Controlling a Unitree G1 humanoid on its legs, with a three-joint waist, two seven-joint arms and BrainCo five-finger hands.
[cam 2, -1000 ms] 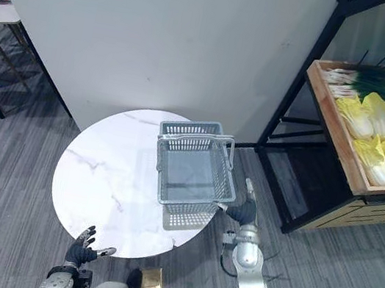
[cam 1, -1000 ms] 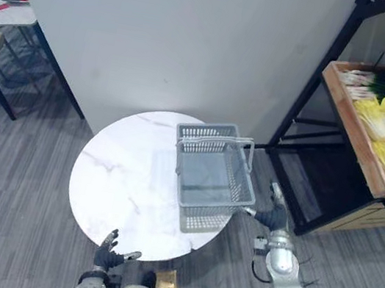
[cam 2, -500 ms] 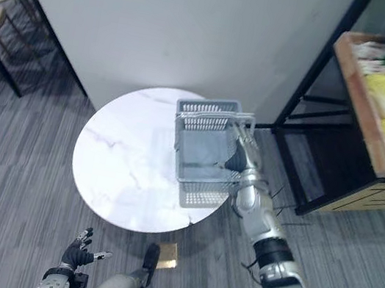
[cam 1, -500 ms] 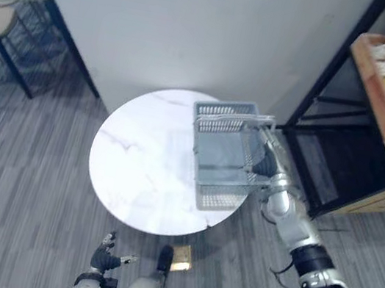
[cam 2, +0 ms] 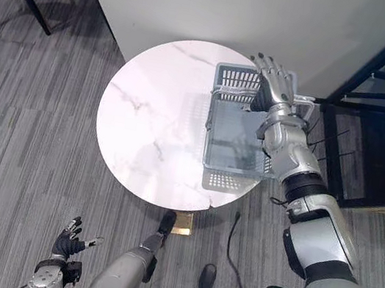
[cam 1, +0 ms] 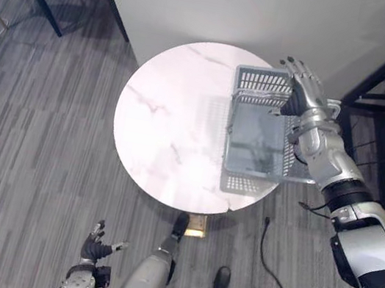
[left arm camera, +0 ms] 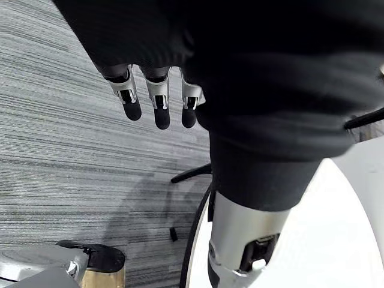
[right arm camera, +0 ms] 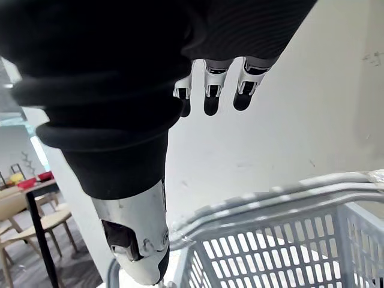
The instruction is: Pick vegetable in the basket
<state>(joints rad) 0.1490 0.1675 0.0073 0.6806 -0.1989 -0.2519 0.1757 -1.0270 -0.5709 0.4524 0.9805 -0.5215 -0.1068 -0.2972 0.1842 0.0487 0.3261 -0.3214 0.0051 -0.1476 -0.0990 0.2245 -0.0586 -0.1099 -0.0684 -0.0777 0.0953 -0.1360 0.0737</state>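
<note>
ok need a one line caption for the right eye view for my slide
Right hand open over the far end of the empty grey basket on the round marble table.

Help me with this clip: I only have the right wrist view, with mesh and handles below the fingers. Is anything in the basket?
Observer: No. The basket is empty; the head views show its bare floor.
Operator: Where does it stand?
Observer: On the round table, at the edge on the robot's right, its far end near the wall.
Operator: And the other hand?
Observer: The left hand hangs low over the floor, away from the table, fingers open and holding nothing.
</note>
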